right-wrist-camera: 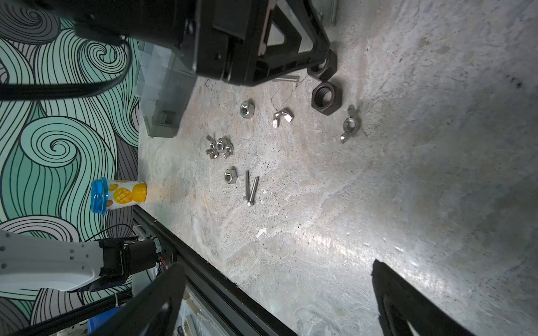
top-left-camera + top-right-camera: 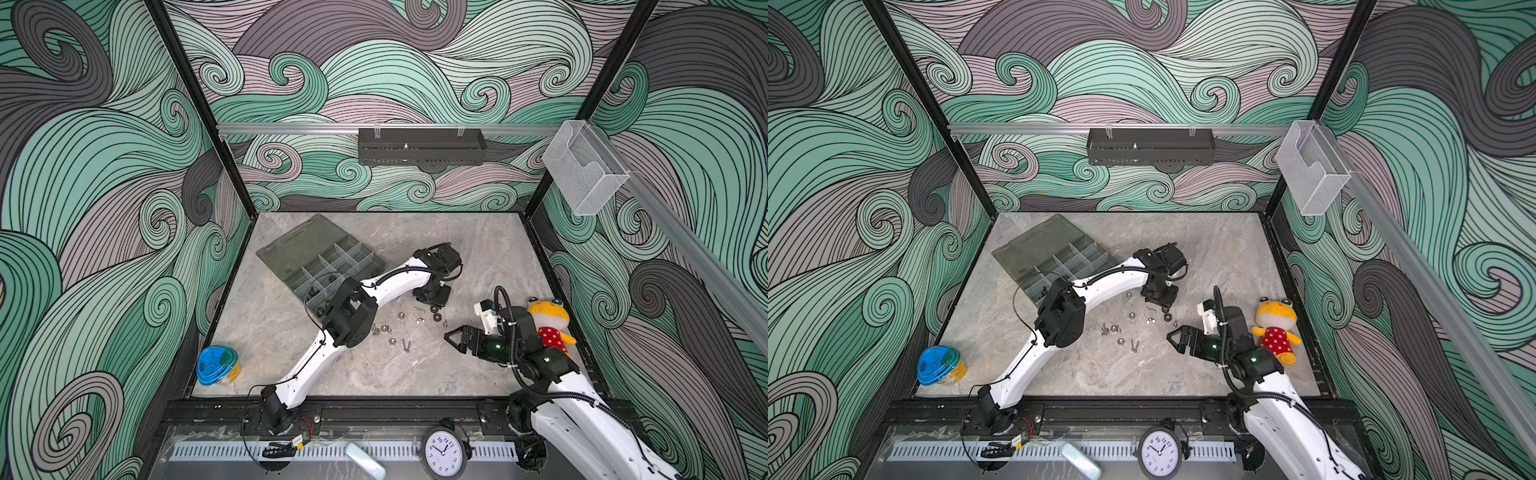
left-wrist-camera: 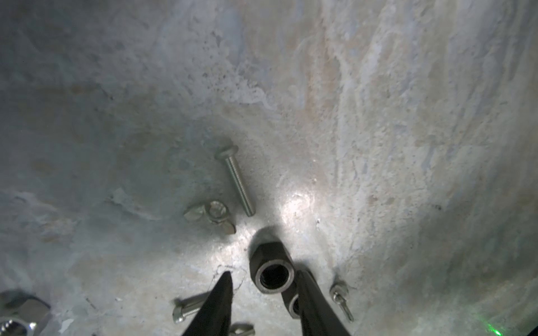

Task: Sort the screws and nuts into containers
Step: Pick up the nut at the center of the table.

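My left gripper (image 2: 434, 305) (image 3: 265, 275) points down at the table, jaws partly open. A black hex nut (image 3: 272, 270) stands just past its tips. A second black nut (image 3: 291, 302) lies half hidden behind one finger (image 3: 311, 299). Around them lie a silver screw (image 3: 235, 180) and a wing nut (image 3: 212, 215). More silver nuts (image 1: 218, 147) and two screws (image 1: 250, 187) are scattered nearer the front. The grey organiser box (image 2: 299, 249) lies lid open at the back left. My right gripper (image 2: 453, 341) (image 1: 276, 267) hovers wide open and empty, right of the scatter.
A blue-lidded tub (image 2: 217, 365) stands at the front left corner. A yellow plush toy (image 2: 548, 322) lies by the right wall behind my right arm. A clear box (image 2: 584, 170) and a black rack (image 2: 422, 146) hang on the walls. A clock (image 2: 444, 453) sits beyond the front rail.
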Controlling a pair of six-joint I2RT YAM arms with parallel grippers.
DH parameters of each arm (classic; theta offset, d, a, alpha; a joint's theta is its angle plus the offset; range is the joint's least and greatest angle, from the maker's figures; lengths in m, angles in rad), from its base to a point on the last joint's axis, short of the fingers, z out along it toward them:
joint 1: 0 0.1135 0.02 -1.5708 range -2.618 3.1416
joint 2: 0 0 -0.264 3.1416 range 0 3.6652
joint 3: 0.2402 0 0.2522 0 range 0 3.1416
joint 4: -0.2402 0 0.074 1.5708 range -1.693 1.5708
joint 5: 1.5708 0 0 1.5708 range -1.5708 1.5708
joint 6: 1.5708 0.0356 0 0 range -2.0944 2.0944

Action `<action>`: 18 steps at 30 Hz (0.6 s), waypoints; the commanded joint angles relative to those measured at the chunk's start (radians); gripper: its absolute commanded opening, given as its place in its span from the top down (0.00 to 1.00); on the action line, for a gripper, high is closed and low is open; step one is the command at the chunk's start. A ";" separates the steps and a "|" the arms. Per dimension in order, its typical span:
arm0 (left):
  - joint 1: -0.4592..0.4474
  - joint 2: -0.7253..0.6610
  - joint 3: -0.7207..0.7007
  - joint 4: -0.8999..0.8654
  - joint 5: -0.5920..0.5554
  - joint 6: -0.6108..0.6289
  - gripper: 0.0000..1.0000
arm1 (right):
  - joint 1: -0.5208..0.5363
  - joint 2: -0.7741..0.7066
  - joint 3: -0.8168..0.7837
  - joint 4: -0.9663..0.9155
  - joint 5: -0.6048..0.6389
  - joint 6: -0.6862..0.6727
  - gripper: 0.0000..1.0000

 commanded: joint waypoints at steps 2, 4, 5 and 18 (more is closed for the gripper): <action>0.000 0.025 0.032 -0.071 0.036 -0.041 0.58 | -0.006 0.004 -0.005 0.004 -0.007 -0.010 0.00; 0.000 0.036 0.039 -0.068 0.049 -0.041 0.58 | -0.006 0.007 -0.007 0.012 -0.008 -0.010 0.00; -0.001 0.042 0.051 -0.069 0.056 -0.040 0.58 | -0.007 0.013 -0.007 0.014 -0.010 -0.012 0.00; -0.015 0.103 0.141 -0.125 0.030 -0.060 0.56 | -0.009 0.040 0.001 0.027 -0.021 -0.027 0.00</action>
